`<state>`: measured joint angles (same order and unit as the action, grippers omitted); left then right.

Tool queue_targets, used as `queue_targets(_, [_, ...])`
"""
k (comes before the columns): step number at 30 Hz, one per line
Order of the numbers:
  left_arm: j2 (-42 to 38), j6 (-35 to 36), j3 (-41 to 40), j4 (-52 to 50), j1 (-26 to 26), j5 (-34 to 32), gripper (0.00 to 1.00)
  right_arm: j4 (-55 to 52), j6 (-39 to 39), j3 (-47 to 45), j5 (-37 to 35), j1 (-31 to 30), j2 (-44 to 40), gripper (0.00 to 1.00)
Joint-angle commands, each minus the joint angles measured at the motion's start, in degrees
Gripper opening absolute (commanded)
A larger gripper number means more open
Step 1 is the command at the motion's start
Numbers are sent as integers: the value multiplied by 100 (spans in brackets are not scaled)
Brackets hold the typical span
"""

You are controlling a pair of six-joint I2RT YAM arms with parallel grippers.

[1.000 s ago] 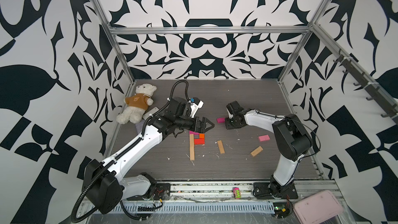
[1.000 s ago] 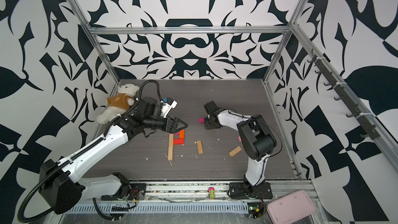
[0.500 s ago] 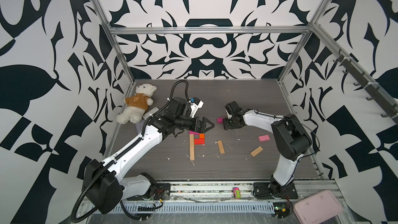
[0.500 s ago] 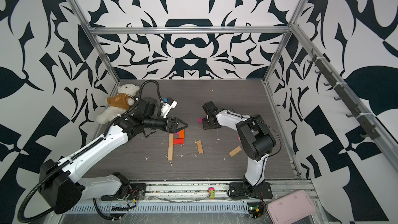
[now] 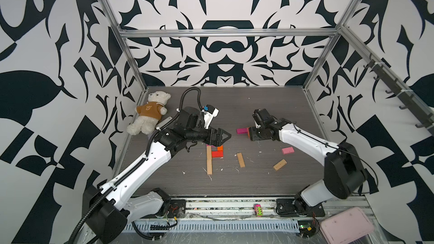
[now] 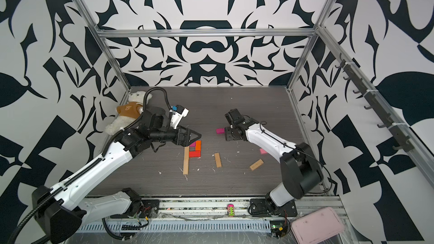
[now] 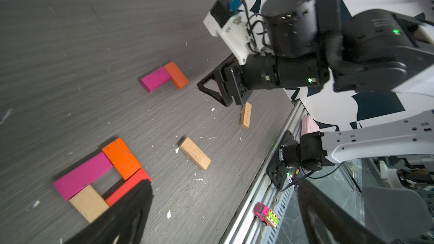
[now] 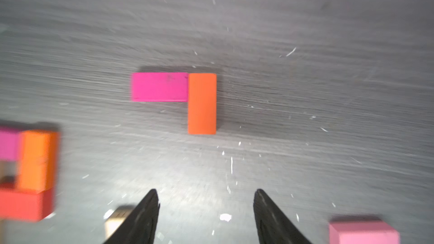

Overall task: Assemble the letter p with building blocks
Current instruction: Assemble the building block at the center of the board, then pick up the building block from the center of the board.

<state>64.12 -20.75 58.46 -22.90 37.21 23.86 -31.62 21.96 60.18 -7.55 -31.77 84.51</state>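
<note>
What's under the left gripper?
The P's loop: magenta block, orange block, red block, tan bar. In both top views the left gripper covers most of the magenta block.

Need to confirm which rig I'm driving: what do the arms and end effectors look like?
The left arm and right arm have white link shells with black joints. The left end effector and right end effector carry black triangular open-framed fingers. A black ribbed hose runs along the left arm; green lights glow on the right.
</note>
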Motion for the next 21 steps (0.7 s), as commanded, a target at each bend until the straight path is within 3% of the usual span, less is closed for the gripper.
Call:
queue_targets(1, [-438,243,-237,-191,103,-480,99,-687,208,-226,-181,-418,-614,69])
queue_targets(6, [-1235,-60,-808,-237,102,-434,99,-835,697,-710,-176,-1260,-1292,70])
queue_targets(11, [-2047,-211,-1402,-516,104,-536,99,-707,1160,-1011,-514,-1995,-1385,70])
queue_targets(21, [-3122,-81,-1799,-1229,102,-1488,99,569,1785,-1536,-406,-2579,-496,71])
